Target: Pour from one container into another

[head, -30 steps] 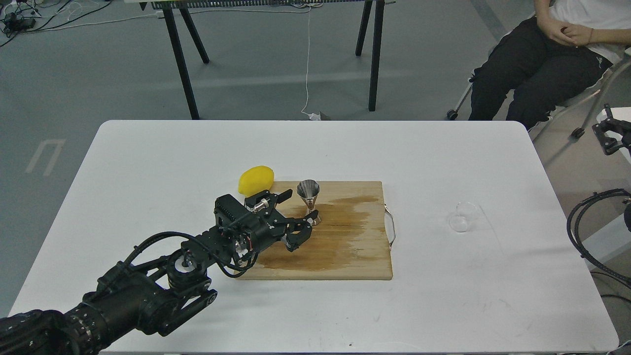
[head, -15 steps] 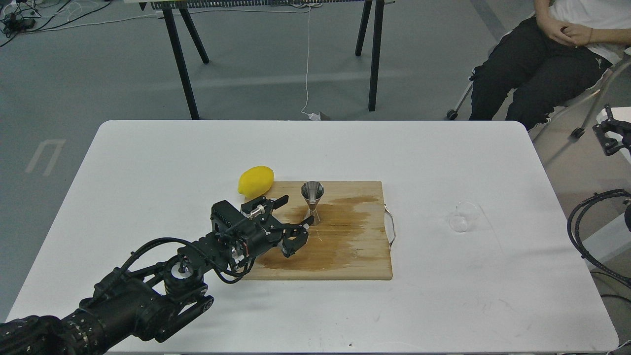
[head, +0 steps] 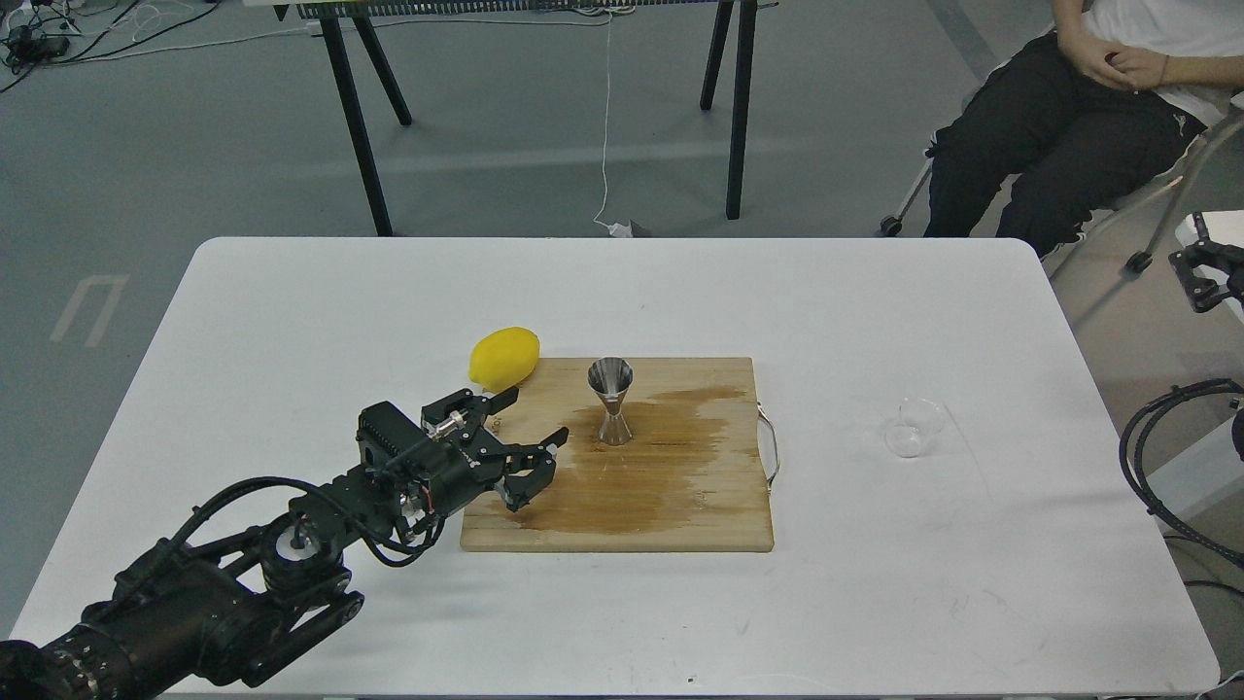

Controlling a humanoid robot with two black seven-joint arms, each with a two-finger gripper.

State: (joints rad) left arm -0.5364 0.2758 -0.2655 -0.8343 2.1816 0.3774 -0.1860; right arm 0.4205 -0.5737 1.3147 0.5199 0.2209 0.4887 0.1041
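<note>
**Open left gripper beside an upright jigger, clear cup far to the right**

Nearest the camera, the black, jointed left arm rises from the lower left corner, cabled and ribbed, across the smooth white table [head: 292, 292]. At its far end the left gripper [head: 533, 420] has its two fingers spread wide apart and holds nothing; the upper finger points toward the lemon, the lower one hangs over the left part of the board.

The wooden cutting board [head: 719, 506] is a pale rectangle with visible grain, a thin metal handle on its right edge, and a broad darker wet-looking stain across its middle. On the board, to the right of the gripper and apart from it, stands the jigger [head: 611, 401]: shiny steel, two cones meeting at a narrow waist, upright, its wider mouth open upward.

Just beyond the board's far left corner lies the lemon [head: 503, 356], bright yellow and oval with a matte skin, touching or nearly touching the board.

Well to the right of the board, on the bare tabletop, sits the clear cup [head: 912, 428], small, round and transparent, standing upright.

At the far right edge, off the table, a small black part of the right gripper [head: 1205, 282] shows; whether its fingers are apart cannot be told.

Beyond the table are grey floor, black table legs and a seated person [head: 1069, 126] in dark trousers.
</note>
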